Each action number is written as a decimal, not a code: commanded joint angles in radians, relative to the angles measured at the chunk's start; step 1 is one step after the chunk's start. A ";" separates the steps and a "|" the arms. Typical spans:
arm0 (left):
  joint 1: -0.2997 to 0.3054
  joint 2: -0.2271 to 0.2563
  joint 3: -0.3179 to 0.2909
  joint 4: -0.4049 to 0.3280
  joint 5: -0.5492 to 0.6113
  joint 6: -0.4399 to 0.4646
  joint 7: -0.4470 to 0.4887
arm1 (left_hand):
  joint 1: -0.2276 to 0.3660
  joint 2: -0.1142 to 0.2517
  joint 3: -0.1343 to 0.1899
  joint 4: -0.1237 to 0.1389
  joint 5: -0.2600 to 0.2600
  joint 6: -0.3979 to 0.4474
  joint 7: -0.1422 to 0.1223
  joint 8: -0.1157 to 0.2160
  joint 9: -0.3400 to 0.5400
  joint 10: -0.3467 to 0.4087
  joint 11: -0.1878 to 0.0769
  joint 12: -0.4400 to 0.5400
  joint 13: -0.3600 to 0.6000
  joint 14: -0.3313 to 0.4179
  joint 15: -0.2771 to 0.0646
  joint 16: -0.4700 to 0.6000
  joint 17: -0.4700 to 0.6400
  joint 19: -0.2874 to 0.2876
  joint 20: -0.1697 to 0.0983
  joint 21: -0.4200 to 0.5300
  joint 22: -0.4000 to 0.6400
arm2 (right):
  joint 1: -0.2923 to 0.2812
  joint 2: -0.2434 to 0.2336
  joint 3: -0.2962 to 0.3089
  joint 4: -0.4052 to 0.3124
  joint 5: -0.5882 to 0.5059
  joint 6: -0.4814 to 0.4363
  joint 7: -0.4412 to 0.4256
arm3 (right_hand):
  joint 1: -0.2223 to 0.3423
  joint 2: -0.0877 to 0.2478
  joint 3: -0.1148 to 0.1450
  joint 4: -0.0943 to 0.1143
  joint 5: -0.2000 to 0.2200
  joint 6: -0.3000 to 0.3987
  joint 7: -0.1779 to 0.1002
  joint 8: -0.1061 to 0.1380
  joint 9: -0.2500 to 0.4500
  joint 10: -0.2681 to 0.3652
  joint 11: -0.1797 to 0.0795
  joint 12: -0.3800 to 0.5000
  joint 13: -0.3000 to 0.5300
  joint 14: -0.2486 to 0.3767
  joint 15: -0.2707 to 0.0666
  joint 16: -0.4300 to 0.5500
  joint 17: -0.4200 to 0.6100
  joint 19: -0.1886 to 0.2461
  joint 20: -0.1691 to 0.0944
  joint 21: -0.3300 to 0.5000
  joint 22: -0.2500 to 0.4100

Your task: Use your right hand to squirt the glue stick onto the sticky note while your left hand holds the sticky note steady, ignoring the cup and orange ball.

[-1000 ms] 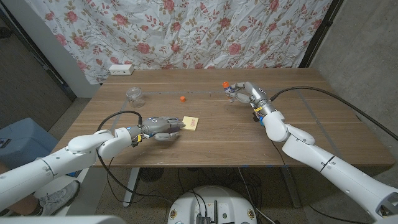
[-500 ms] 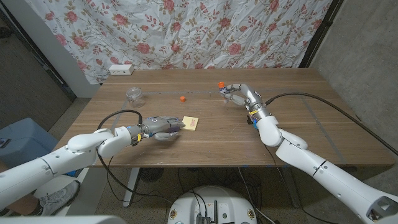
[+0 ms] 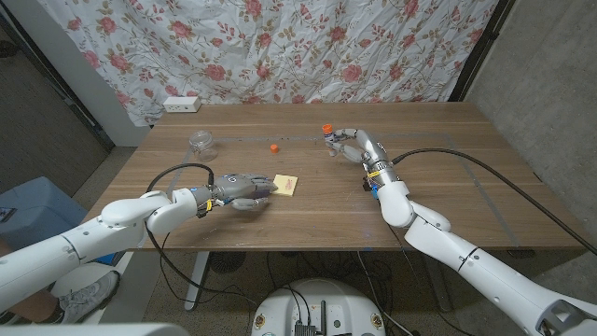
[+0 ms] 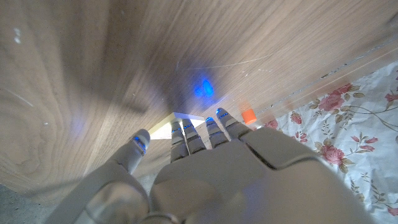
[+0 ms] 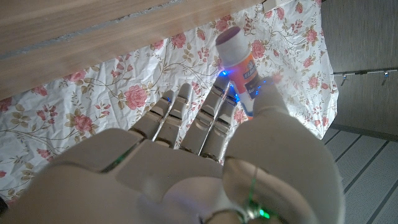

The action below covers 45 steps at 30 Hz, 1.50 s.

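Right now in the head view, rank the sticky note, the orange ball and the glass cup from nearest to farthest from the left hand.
1. sticky note, under the fingers of the left hand.
2. orange ball, behind the fingertips, near mid-table.
3. glass cup, about as far back as the ball, but off toward the table's left.

White arms, black cables, grey hands

Between the right hand [image 3: 343,145], which grips the glue stick [image 3: 329,133] above the table's far middle, and the yellow sticky note [image 3: 286,184], bare wooden table [image 3: 448,177] lies open. The left hand [image 3: 241,189] covers the note's near-left edge, fingertips [image 4: 180,127] on it. The small orange ball [image 3: 273,147] sits just off that path, behind the note; the glass cup [image 3: 201,144] stands well to the left.
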 commanded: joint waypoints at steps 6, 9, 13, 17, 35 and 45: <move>-0.006 0.001 0.002 -0.007 0.005 0.000 -0.018 | 0.002 0.098 0.005 -0.004 0.002 0.024 0.006 0.008 0.005 0.020 0.003 0.007 0.005 0.020 -0.139 0.008 0.001 0.004 -0.136 0.006 0.002 | 0.005 0.049 -0.036 0.043 0.000 0.026 -0.014 | 0.016 -0.009 0.002 -0.006 0.009 0.010 -0.015 -0.003 0.004 -0.004 0.002 -0.003 0.003 -0.006 -0.138 0.006 0.004 0.009 0.003 0.002 0.003; -0.010 -0.001 0.004 -0.004 0.008 -0.001 -0.020 | 0.002 0.098 0.006 -0.004 0.002 0.028 0.006 0.007 0.005 0.028 0.006 0.008 0.005 0.023 -0.140 0.007 0.000 0.006 -0.136 0.007 0.002 | 0.006 0.055 -0.040 0.046 -0.001 0.025 -0.016 | 0.018 -0.010 0.001 -0.006 0.010 0.009 -0.015 -0.004 0.004 -0.005 0.002 -0.004 0.003 -0.006 -0.138 0.006 0.004 0.009 0.003 0.002 0.003; -0.011 -0.003 0.003 -0.004 0.011 0.004 -0.018 | 0.002 0.098 0.007 -0.005 0.002 0.034 0.009 0.008 0.005 0.031 0.006 0.008 0.005 0.025 -0.139 0.007 0.000 0.007 -0.136 0.007 0.002 | 0.006 0.063 -0.045 0.051 -0.003 0.027 -0.024 | 0.020 -0.012 0.001 -0.005 0.011 0.008 -0.015 -0.005 0.005 -0.006 0.002 -0.004 0.003 -0.005 -0.137 0.007 0.004 0.008 0.003 0.001 0.003; -0.013 -0.004 0.004 -0.003 0.012 0.004 -0.020 | 0.003 0.098 0.008 -0.006 0.002 0.039 0.011 0.009 0.005 0.032 0.005 0.007 0.005 0.028 -0.139 0.007 0.000 0.007 -0.136 0.007 0.002 | 0.010 0.068 -0.053 0.055 -0.005 0.029 -0.019 | 0.020 -0.012 0.000 -0.004 0.011 0.008 -0.015 -0.006 0.005 -0.007 0.002 -0.004 0.003 -0.005 -0.137 0.007 0.004 0.008 0.002 0.001 0.003; -0.006 -0.003 0.005 -0.015 0.018 0.016 -0.016 | 0.004 0.097 0.013 -0.009 0.001 0.059 0.012 0.008 0.005 0.049 0.011 0.007 0.004 0.038 -0.136 0.005 -0.001 0.012 -0.134 0.008 0.002 | 0.010 0.086 -0.076 0.064 -0.010 0.034 -0.018 | 0.079 -0.052 -0.002 -0.015 0.024 0.007 -0.014 -0.010 0.009 -0.008 0.001 -0.001 0.004 -0.006 -0.143 0.007 0.001 0.014 0.003 0.002 0.003; 0.008 0.006 -0.001 -0.031 0.016 0.029 -0.020 | 0.005 0.096 0.015 -0.012 0.001 0.072 0.015 0.008 0.005 0.061 0.015 0.007 0.004 0.048 -0.132 0.006 -0.001 0.013 -0.133 0.008 0.001 | 0.018 0.088 -0.094 0.071 -0.013 0.038 0.005 | 0.082 -0.054 -0.005 -0.006 0.029 0.015 -0.014 -0.007 0.011 0.000 0.002 0.002 0.005 0.004 -0.139 0.012 0.001 0.015 0.003 0.002 0.003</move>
